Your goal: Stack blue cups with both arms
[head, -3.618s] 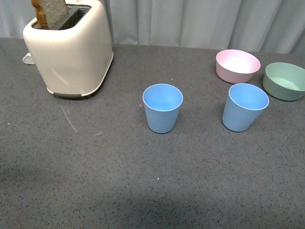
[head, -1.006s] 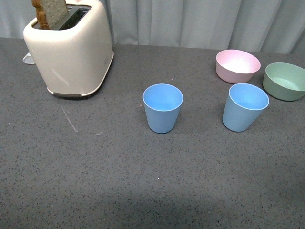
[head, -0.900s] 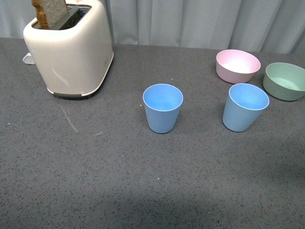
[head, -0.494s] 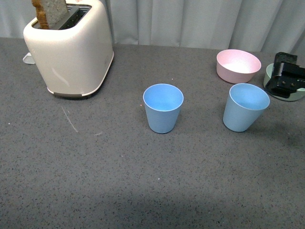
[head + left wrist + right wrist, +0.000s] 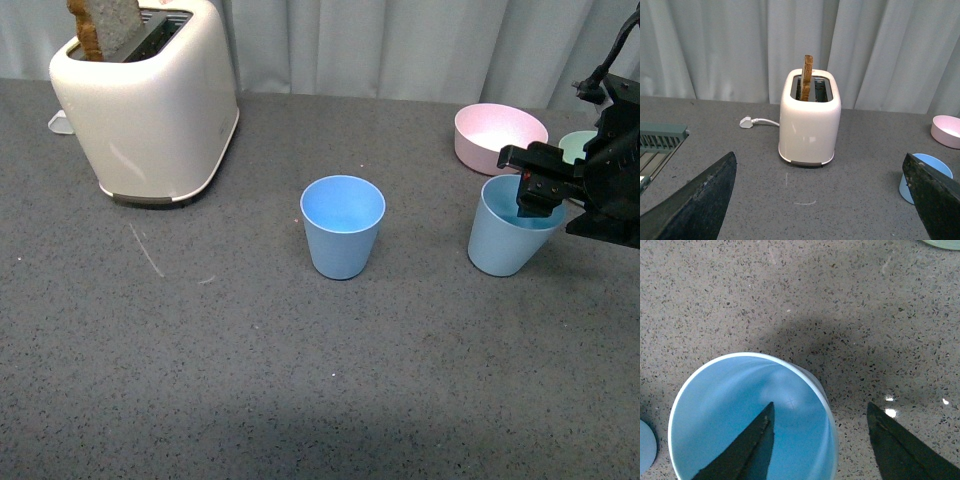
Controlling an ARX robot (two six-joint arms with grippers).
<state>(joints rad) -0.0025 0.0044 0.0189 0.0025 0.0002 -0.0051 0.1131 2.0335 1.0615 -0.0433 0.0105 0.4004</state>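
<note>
Right pincer (image 5: 528, 185) is spread over one blue cup (image 5: 500, 240), one finger (image 5: 752, 450) inside the mouth and the other outside, so the cup wall sits between them; nothing is pinched yet. The second blue cup (image 5: 342, 225) stands upright on the desk (image 5: 300, 400), well apart from this pincer, toward the toaster (image 5: 145, 110). Stacking has not begun: both cups are upright on the desk, each on its own. The right arm (image 5: 612, 190) reaches in tipped downward. The left pincer (image 5: 817, 160) is spread too, holds nothing and faces the toaster.
</note>
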